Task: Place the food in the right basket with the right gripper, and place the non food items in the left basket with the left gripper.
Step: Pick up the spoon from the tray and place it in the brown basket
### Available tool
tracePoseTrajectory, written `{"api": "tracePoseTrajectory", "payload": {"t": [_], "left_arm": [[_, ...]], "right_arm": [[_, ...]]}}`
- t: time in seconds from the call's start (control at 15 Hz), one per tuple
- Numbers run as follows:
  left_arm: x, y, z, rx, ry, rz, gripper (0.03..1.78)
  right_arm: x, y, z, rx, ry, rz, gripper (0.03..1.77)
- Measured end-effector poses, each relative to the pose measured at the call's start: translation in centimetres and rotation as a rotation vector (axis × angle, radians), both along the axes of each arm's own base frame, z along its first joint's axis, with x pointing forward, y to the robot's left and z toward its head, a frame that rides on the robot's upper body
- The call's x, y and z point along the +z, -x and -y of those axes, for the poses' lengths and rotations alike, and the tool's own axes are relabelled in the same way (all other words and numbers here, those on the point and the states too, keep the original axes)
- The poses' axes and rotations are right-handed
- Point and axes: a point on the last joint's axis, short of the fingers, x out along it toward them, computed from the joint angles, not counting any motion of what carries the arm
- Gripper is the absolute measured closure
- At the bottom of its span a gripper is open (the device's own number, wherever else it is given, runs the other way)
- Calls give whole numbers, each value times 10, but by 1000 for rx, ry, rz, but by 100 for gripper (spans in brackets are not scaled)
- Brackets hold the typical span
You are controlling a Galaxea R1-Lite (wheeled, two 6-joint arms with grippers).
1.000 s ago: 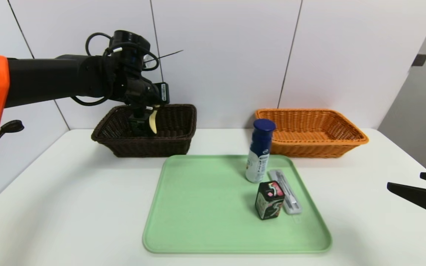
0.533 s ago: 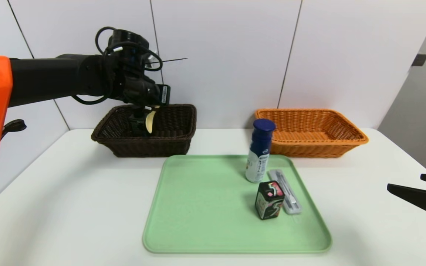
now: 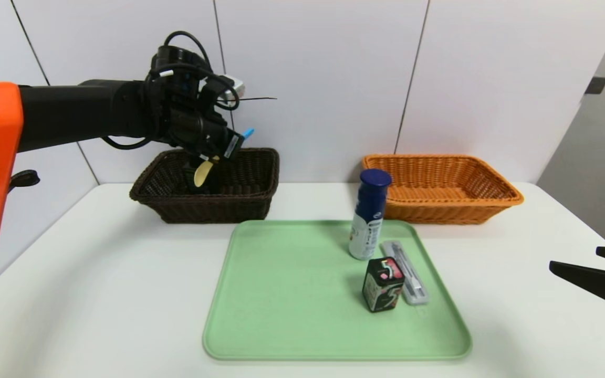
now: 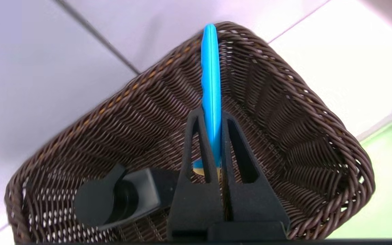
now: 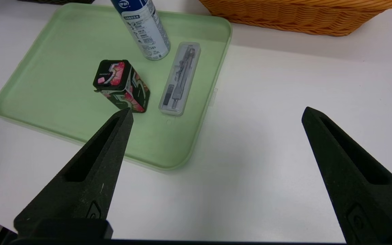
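Progress abt a third: black bottle (image 4: 114,200) lies in dark brown basket (image 3: 205,207), left gripper (image 4: 211,143) clamps blue utensil (image 4: 211,88) over it, undropped; clear case (image 3: 406,273), white bottle (image 3: 368,215), dark box (image 3: 382,283) wait on tray (image 3: 292,294), right gripper (image 5: 216,115) wide, parked, orange basket (image 3: 441,202) w/o visible contents.

small dark box (image 5: 121,85): large "5" on side | white bottle (image 5: 143,27): label print too small to read

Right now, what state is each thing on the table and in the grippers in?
Left gripper: shut on blue-handled yellow-tipped utensil, above dark brown woven basket.
Black square bottle: lying in that basket.
Right gripper: open, empty.
Orange woven basket: empty.
Blue-capped white bottle: upright on green tray.
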Motion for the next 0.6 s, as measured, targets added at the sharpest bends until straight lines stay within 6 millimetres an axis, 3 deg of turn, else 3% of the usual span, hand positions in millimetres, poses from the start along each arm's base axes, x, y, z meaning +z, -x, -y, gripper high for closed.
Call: {"api": "tracePoseTrajectory", "payload": {"t": [0.6], "left_arm": [[-20, -10, 4, -54, -79, -14, 173]], "right_arm": [[-2, 1, 0, -2, -1, -7, 9]]}}
